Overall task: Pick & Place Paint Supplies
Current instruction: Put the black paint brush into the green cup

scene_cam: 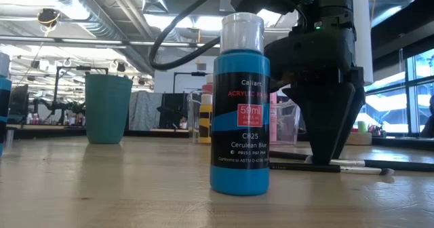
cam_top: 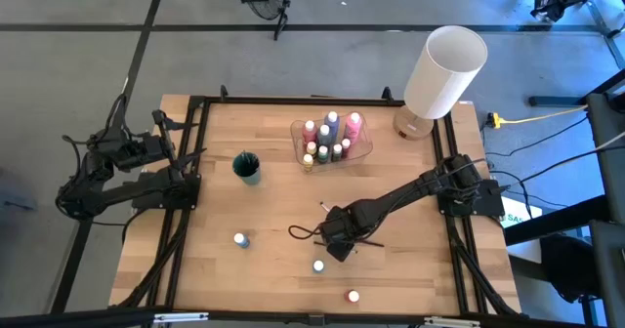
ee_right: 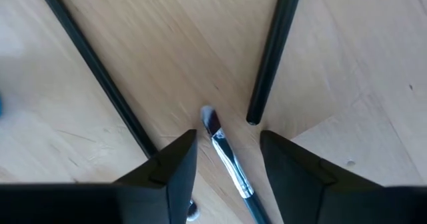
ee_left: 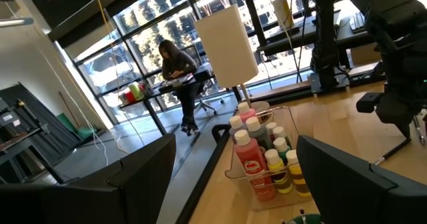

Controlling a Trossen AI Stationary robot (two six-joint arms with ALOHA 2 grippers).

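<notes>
- The clear tray (cam_top: 332, 143) near the lamp (cam_top: 444, 71) holds most of the paint bottles (cam_top: 330, 133), standing upright and packed together, so I judge the bulk of the sorting done.
- A teal cup (cam_top: 247, 167) stands just beside the tray, on the side away from the lamp; whether it holds brushes I cannot tell.
- Still loose, well apart from the tray: a blue bottle (cam_top: 240, 239), a second small bottle (cam_top: 318, 266) and a red one (cam_top: 353, 296).
- The right pincer (ee_right: 227, 154) hangs low over the surface (cam_top: 264, 211), its jaws apart astride a light-tipped paintbrush (ee_right: 230, 159), not yet clamped on it.
- Two more dark-handled brushes (ee_right: 270, 54) lie close by.
- The left pincer (ee_left: 233, 177) waits open at the surface's edge, far from the tray.
- The second bottle's colour is too small to read.
</notes>
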